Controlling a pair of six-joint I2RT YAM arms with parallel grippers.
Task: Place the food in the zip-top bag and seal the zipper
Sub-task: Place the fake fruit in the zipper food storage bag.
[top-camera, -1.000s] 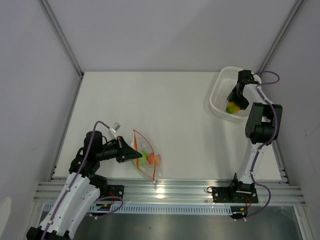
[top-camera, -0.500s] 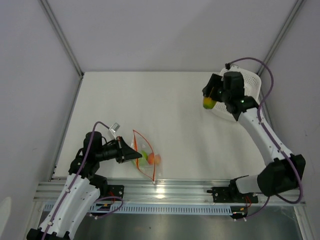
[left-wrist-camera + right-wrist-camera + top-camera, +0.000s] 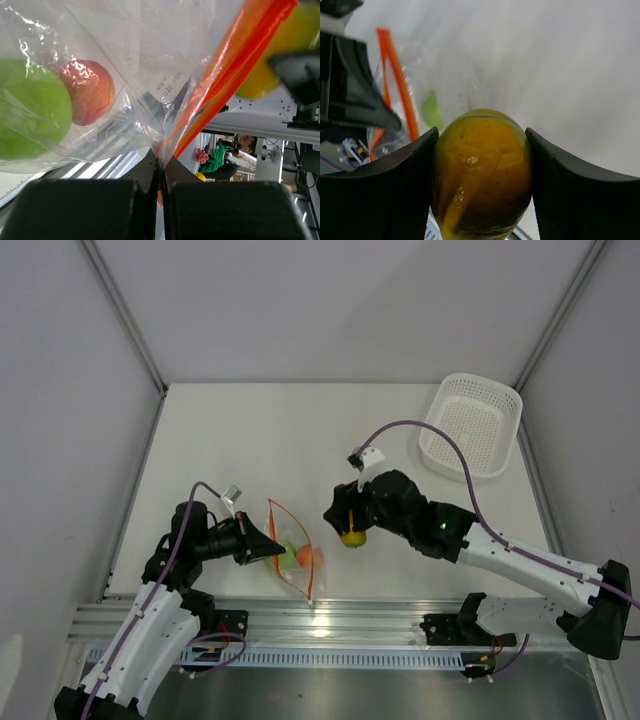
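Note:
The clear zip-top bag [image 3: 292,552] stands at the near left, its mouth facing up. Its red-orange zipper [image 3: 307,562] runs along that edge. My left gripper [image 3: 267,548] is shut on the bag's mouth edge, pinching film and strip [image 3: 161,162]. Inside lie a lime-green ball [image 3: 30,110] and a red-orange fruit [image 3: 87,90]. My right gripper [image 3: 350,532] is shut on the yellow-orange fruit [image 3: 480,170], held off the table just right of the mouth. In the right wrist view the zipper [image 3: 400,95] shows beyond the fruit on the left.
A white perforated basket [image 3: 470,425] sits at the back right corner. An aluminium rail [image 3: 340,618] runs along the near edge below the bag. Grey walls close in the table on both sides.
My right arm swung from the basket at the back right to the near middle, carrying the yellow-orange fruit up to the bag's mouth. The left arm and bag stayed put.

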